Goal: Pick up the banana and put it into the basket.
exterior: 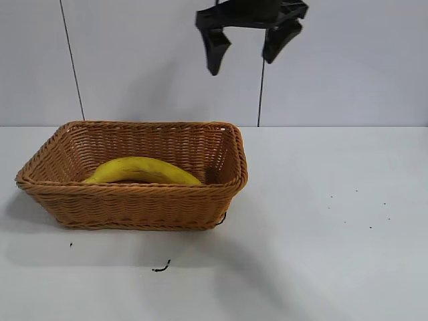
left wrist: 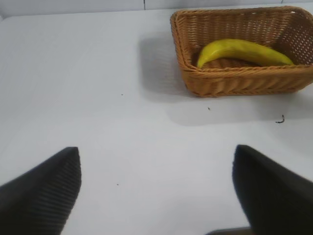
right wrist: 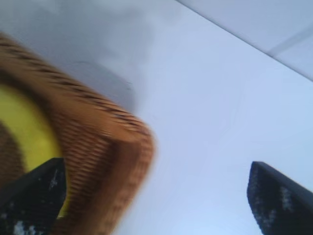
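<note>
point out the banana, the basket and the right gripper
banana (exterior: 142, 170): exterior view, middle of its yellow curve inside the basket.
basket (exterior: 137, 206): exterior view, woven front wall below the rim.
right gripper (exterior: 246, 48): exterior view, gap midway between its open fingers, above the basket's right end.

The basket (exterior: 134, 200) is a rectangular, light-brown wicker one with sloping woven sides and a braided rim. It sits upright on the white worktop (exterior: 321, 254), towards the left as seen from in front. The banana (exterior: 142, 170) lies inside it, resting on the bottom close to the near long wall, running lengthways along the basket. It is bright yellow, long and curved, its back arching upward so the middle rises just above the near rim. One end tapers to a slightly greenish tip (left wrist: 201, 60); the other end reaches towards the basket's right-hand corner.
</note>
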Action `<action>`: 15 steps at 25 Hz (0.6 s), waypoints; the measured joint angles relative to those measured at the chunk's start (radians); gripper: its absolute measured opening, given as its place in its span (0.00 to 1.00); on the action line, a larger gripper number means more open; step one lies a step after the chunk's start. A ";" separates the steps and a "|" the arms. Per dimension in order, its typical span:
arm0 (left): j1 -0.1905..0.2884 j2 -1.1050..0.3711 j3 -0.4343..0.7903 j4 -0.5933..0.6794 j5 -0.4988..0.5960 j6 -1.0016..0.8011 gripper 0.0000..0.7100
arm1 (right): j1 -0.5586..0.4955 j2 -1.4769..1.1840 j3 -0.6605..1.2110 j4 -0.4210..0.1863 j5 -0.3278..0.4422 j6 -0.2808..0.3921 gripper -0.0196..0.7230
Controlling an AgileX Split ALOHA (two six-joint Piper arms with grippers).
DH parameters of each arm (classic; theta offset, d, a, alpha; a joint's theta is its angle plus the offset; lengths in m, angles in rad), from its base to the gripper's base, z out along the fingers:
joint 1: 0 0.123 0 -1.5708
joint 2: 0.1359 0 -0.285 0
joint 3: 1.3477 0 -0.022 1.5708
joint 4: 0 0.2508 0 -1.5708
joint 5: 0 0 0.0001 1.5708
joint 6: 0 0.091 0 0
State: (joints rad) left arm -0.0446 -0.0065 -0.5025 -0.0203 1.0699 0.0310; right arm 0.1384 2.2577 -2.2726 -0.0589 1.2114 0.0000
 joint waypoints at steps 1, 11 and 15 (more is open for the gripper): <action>0.000 0.000 0.000 0.000 0.000 0.000 0.89 | -0.029 0.000 0.000 0.000 0.000 0.000 0.95; 0.000 0.000 0.000 0.000 0.000 0.000 0.89 | -0.166 -0.001 0.006 0.049 0.000 0.007 0.95; 0.000 0.000 0.000 0.000 0.000 0.000 0.89 | -0.168 -0.051 0.127 0.076 -0.001 0.000 0.95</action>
State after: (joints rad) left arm -0.0446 -0.0065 -0.5025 -0.0203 1.0699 0.0310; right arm -0.0296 2.2071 -2.1458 0.0174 1.2105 0.0000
